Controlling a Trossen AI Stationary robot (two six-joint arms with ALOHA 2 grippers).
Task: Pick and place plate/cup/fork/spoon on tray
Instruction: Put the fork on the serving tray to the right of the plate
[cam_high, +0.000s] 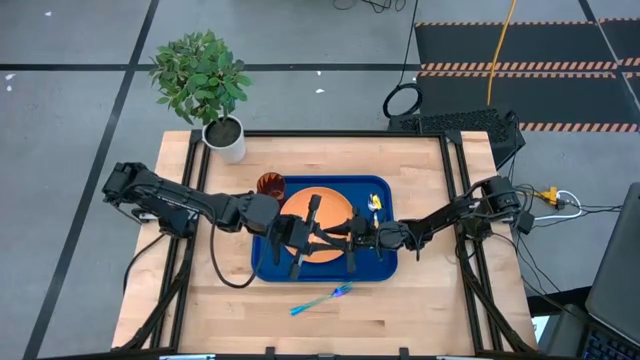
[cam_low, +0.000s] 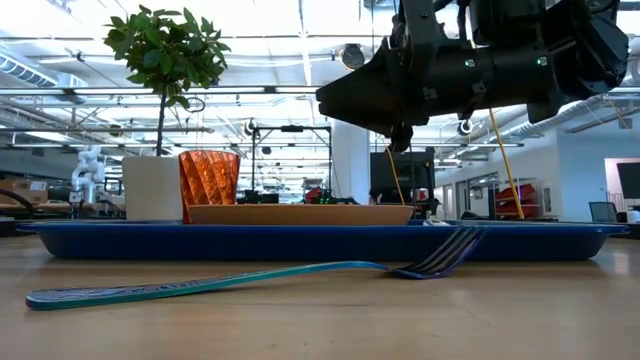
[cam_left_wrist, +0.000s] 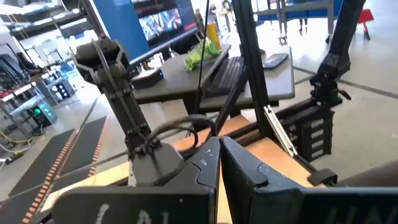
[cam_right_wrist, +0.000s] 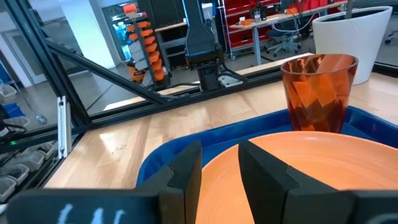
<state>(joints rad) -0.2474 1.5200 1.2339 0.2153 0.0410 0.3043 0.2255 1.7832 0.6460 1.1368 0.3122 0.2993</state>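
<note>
The dark blue tray (cam_high: 385, 262) lies mid-table with the orange plate (cam_high: 330, 205) flat on it. The red-brown cup (cam_high: 271, 186) stands upright at the tray's far left corner, also seen in the right wrist view (cam_right_wrist: 320, 87). The spoon (cam_high: 375, 204) shows at the tray's far right, partly under my right arm. The fork (cam_high: 322, 298) lies flat on the bare wood in front of the tray's near rim. My left gripper (cam_left_wrist: 217, 171) hangs shut and empty high over the plate. My right gripper (cam_right_wrist: 221, 168) stands open, level and lower, at the plate's right edge; nothing is between its fingers.
A white pot with a green plant (cam_high: 225, 140) stands at the table's far left, behind the cup. Both arms cross over the tray from either side, one above the other. Bare wood lies left, right and in front of the tray.
</note>
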